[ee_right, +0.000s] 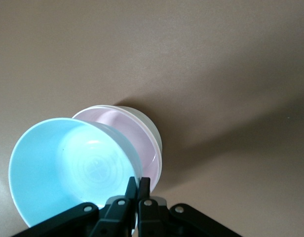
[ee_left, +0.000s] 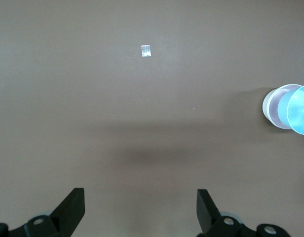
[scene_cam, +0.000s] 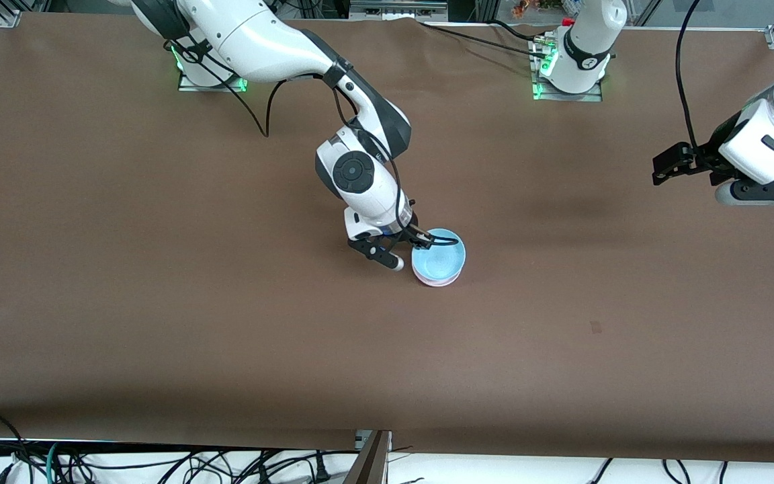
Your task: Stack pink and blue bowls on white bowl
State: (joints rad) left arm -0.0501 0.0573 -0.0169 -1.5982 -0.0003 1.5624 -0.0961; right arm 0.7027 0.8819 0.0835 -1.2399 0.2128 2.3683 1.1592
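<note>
Mid-worktop: pink bowl (ee_right: 142,136) already nested in white bowl (ee_right: 153,129). Right tool (ee_right: 137,190) clamped on blue bowl (ee_right: 68,165) by its rim, a thin-edge pinch that leaves the base free to seat. Blue bowl tilted, over the pink one, not yet settled. Right arm reaches steeply down. Left tool (ee_left: 139,207) waits, fingers apart, high over the worktop's (scene_cam: 158,302) left-arm end.

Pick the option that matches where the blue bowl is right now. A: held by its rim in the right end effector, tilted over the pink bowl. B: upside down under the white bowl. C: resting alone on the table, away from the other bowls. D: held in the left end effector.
A: the right end effector is pinched on the rim of the blue bowl, which tilts over the pink bowl nested in the white bowl; the left end effector waits open.
</note>
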